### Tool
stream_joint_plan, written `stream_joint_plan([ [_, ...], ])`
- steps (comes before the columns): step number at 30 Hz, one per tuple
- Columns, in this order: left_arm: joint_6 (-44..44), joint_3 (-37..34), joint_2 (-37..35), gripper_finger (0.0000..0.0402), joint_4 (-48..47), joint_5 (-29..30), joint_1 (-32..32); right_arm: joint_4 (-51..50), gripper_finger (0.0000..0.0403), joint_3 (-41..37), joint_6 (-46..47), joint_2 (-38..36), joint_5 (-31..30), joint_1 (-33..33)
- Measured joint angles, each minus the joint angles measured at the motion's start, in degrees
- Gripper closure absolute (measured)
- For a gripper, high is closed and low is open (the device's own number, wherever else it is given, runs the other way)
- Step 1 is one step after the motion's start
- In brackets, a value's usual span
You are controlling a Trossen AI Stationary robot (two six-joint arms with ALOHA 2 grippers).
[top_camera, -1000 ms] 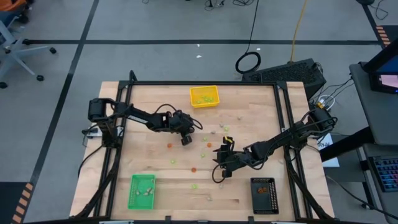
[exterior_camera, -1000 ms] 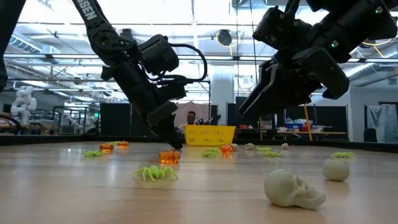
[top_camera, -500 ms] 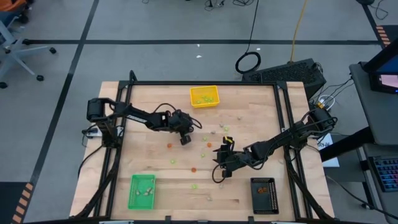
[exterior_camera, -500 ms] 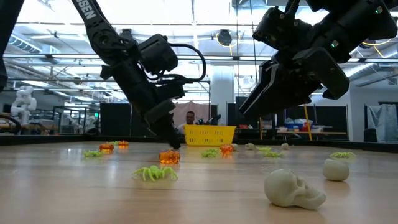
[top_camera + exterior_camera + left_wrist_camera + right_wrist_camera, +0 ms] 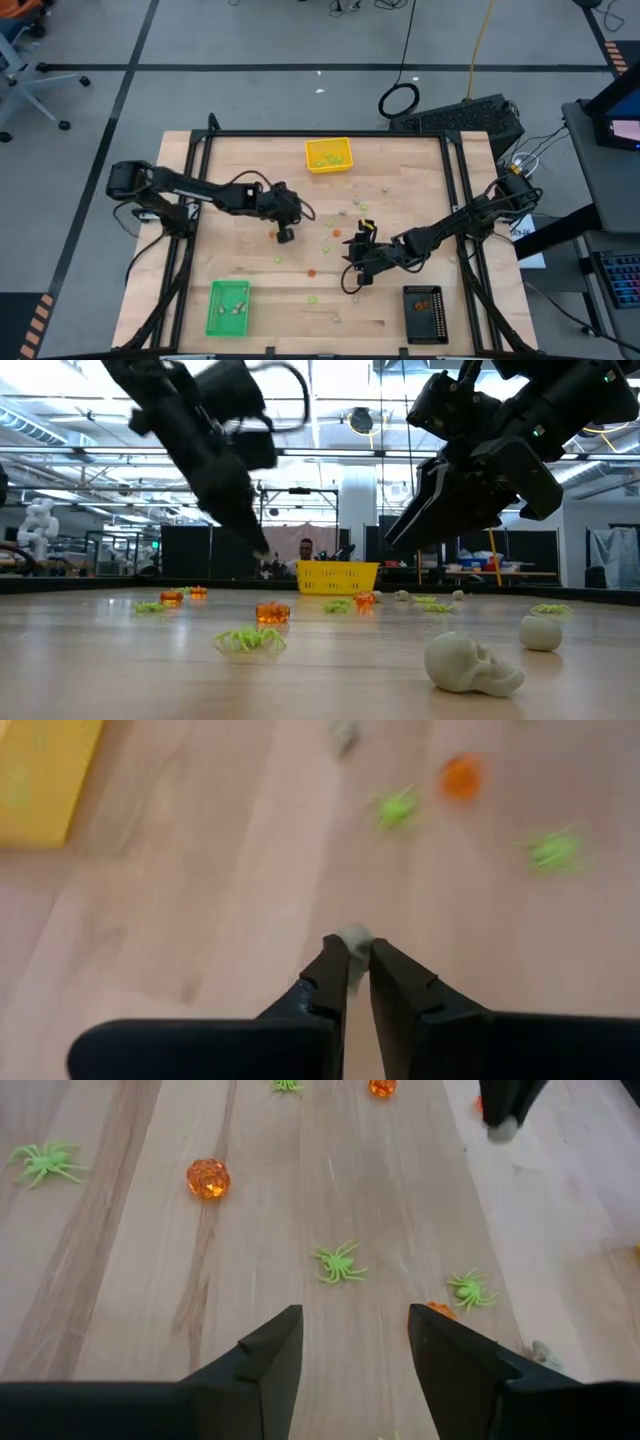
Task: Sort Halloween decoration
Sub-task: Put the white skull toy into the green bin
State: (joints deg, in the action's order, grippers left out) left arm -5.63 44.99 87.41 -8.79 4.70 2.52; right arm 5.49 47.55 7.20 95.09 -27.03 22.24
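Observation:
Tiny Halloween decoration pieces lie scattered on the wooden table: orange pumpkins (image 5: 208, 1178), light green spiders (image 5: 338, 1264) and a pale skull (image 5: 470, 663). My left gripper (image 5: 358, 952) hangs above the table's middle left (image 5: 284, 236), shut on one small pale beige-grey piece (image 5: 352, 934). That piece also shows in the right wrist view (image 5: 503, 1125). My right gripper (image 5: 355, 1335) stands open above the table's middle right (image 5: 350, 280). A green spider lies on the wood ahead of its fingers, and nothing is between them. My left gripper pinches the pale piece (image 5: 352, 934) between its two fingers, only at their free ends. The fingers slant downward from the table's left side. The piece is lifted clear of the table.
A yellow tray (image 5: 328, 155) stands at the far middle, a green tray (image 5: 228, 307) at the near left and a black tray (image 5: 426, 313) at the near right. An orange piece (image 5: 272, 235) lies just beside my left gripper. A person shows in the room behind the table (image 5: 306, 550).
My left gripper has risen off the table and drawn back toward the table's left and near edges. My right gripper has kept still.

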Motion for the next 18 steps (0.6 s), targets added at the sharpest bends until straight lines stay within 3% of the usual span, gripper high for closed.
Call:
stream_joint_plan([
  [10,-0.8,0.0,-10.9,0.0370,-5.8,1.4,-6.4,0.3,0.0234,0.0,1.0,0.0,0.1,0.0],
  [18,-3.3,-3.1,-4.1,0.0369,-2.2,3.0,-6.9,1.7,0.0234,0.0,1.4,0.2,0.1,0.0],
])
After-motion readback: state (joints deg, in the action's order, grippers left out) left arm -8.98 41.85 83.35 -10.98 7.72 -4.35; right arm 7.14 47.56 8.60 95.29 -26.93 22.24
